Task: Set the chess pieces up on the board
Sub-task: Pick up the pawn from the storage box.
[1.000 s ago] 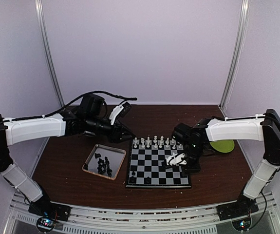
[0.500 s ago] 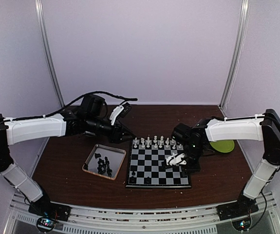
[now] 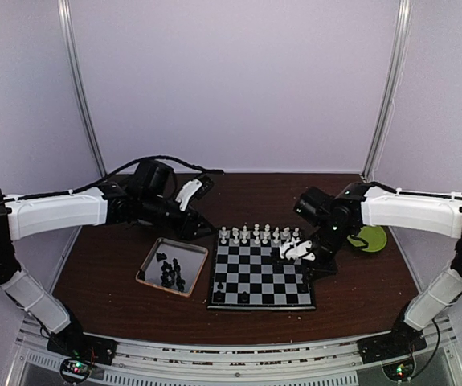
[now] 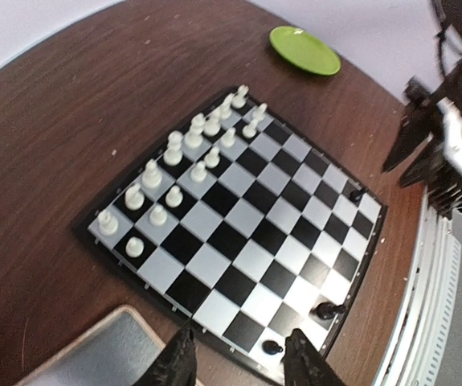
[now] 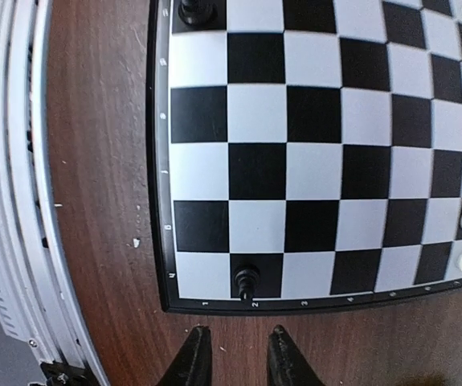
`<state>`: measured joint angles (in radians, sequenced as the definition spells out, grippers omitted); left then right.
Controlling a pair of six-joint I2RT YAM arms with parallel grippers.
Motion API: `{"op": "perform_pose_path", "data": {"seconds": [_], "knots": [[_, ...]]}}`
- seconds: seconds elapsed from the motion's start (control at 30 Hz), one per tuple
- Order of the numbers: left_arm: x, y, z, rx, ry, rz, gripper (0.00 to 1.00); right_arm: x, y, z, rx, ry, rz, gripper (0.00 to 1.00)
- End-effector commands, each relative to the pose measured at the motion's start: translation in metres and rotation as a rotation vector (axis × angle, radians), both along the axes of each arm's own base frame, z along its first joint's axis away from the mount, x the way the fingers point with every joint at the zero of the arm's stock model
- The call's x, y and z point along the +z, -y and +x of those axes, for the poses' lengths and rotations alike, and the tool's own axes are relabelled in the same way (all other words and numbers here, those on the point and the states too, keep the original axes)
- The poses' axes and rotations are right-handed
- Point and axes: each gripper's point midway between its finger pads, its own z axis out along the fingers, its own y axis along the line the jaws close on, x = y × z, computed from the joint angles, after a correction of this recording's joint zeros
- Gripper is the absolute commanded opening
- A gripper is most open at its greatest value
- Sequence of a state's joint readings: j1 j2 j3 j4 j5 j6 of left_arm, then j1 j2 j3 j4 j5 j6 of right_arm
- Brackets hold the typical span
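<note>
The board (image 3: 260, 275) lies mid-table, with white chess pieces (image 3: 259, 235) in two rows along its far side. One black piece (image 5: 247, 283) stands on a dark square by the board's right edge, just ahead of my right gripper (image 5: 237, 358), which is open and empty. That gripper (image 3: 296, 251) hovers just off the board's right side. Two more black pieces (image 4: 272, 347) stand at the near left corner. My left gripper (image 4: 239, 366) is open and empty above the board's left edge (image 3: 204, 227). Several black pieces (image 3: 169, 270) lie in the tray.
The silver tray (image 3: 149, 273) sits left of the board, its corner (image 4: 94, 354) under my left fingers. A green plate (image 3: 367, 239) lies right of the board, behind the right arm. Metal rails (image 5: 22, 201) run along the table's near edge.
My right gripper has opened, let go of the black piece on the board's right edge, and drawn back up and away. The left arm shifted slightly left.
</note>
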<state>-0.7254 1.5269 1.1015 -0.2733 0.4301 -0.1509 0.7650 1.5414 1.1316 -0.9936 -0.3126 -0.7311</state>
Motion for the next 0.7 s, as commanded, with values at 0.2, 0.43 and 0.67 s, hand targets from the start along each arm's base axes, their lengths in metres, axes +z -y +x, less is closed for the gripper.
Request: {"op": "perform_pose_path", "data": {"seconds": [0.2, 0.43, 0.67], "knots": [[-0.036, -0.114, -0.016, 0.339, -0.057, 0.44, 0.36, 0.072, -0.019, -0.006, -0.079, -0.117, 0.435, 0.25], [-0.061, -0.16, -0.025, 0.497, -0.129, 0.623, 0.34, 0.062, -0.014, 0.007, -0.136, -0.068, 0.426, 0.24], [-0.095, -0.179, -0.033, 0.522, -0.273, 0.735, 0.25, 0.05, -0.004, 0.013, -0.149, -0.02, 0.366, 0.24]]}}
